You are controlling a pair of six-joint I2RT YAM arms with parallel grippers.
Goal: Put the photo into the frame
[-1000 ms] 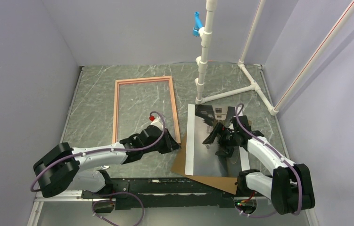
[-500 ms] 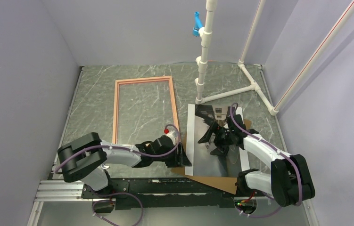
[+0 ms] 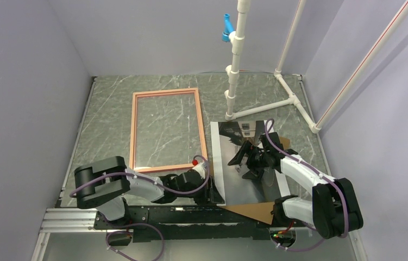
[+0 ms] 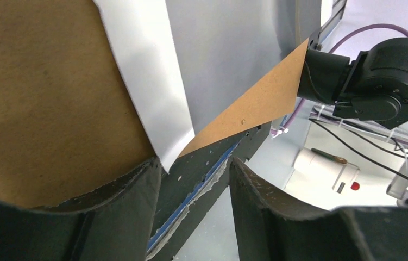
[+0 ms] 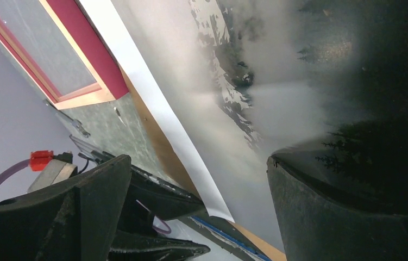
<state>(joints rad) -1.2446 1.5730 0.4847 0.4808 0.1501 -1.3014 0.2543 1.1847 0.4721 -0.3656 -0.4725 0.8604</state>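
Salmon frame [image 3: 133, 130] flat at 11 o'clock overhead. Photo [image 3: 245, 190] at 4 o'clock, face up on brown backing board [image 3: 256, 209]. Pipe stand [image 3: 234, 81] at 1 o'clock: keep your swing clear.
Left wrist: left gripper [image 4: 193, 166] fingers apart, tip between, at photo's near corner. Thin, floppy, glossy sheet, likely; pinch white band, don't crease.
Right wrist: right gripper [image 5: 196, 160] spread wide over photo, contact unclear.

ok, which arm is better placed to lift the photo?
Left, probably: the left gripper, open, sits at the near corner of the photo, an edge to pinch. The right gripper hangs open over its middle.
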